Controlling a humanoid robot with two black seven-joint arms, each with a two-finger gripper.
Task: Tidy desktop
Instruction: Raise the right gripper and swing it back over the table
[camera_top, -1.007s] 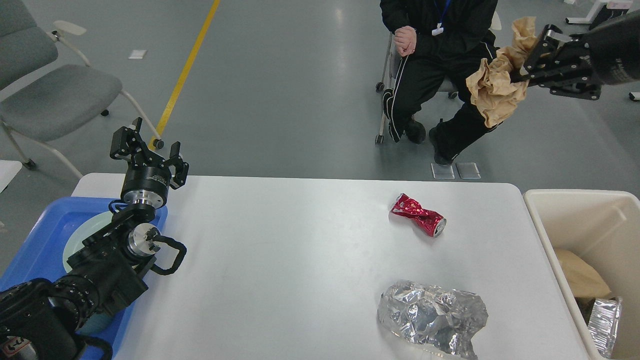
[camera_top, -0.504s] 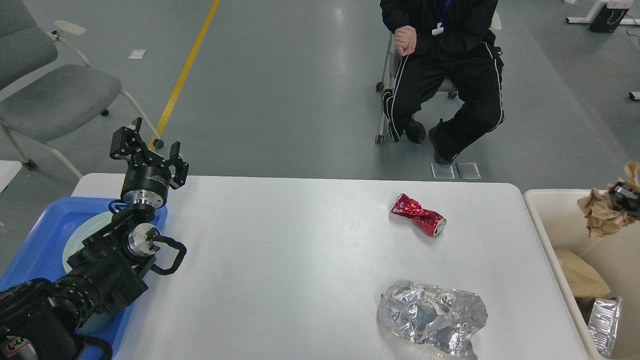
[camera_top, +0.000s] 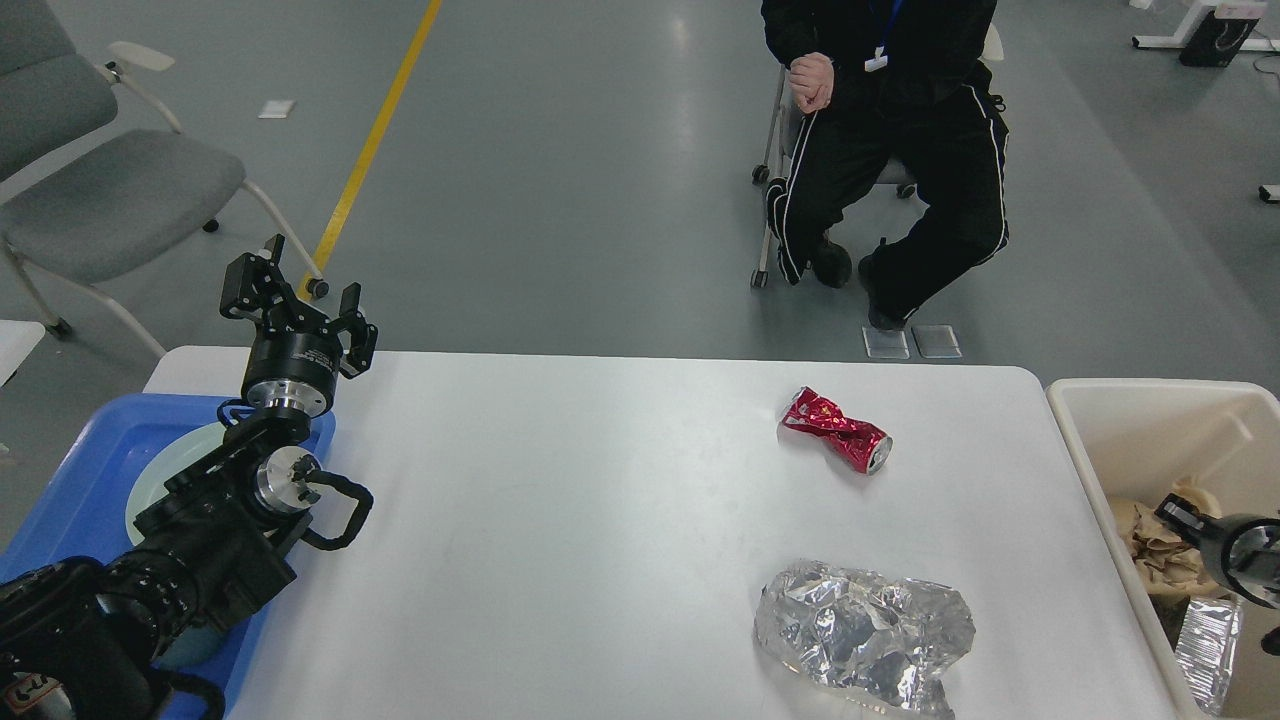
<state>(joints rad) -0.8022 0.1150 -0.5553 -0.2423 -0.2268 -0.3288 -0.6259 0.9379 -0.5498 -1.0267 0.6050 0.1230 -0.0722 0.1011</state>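
Observation:
The white desktop (camera_top: 600, 520) holds a crushed red can (camera_top: 835, 443) at the far right and a crumpled sheet of silver foil (camera_top: 865, 635) at the near right. My left gripper (camera_top: 298, 295) is open and empty, raised above the table's far left corner, over the blue tray (camera_top: 80, 470). My right gripper (camera_top: 1185, 518) is low inside the beige bin (camera_top: 1150, 410), against crumpled brown paper (camera_top: 1150, 550). Its fingers cannot be told apart, so I cannot tell whether it still grips the paper.
The tray holds a pale green plate (camera_top: 185, 450) under my left arm. The bin also holds silver foil (camera_top: 1210, 650). A person in black (camera_top: 880, 120) sits beyond the table. A grey chair (camera_top: 110, 190) stands at the far left.
My right arm came down from high on the right, carrying the brown paper, into the beige bin. The left arm, can and foil have not moved.

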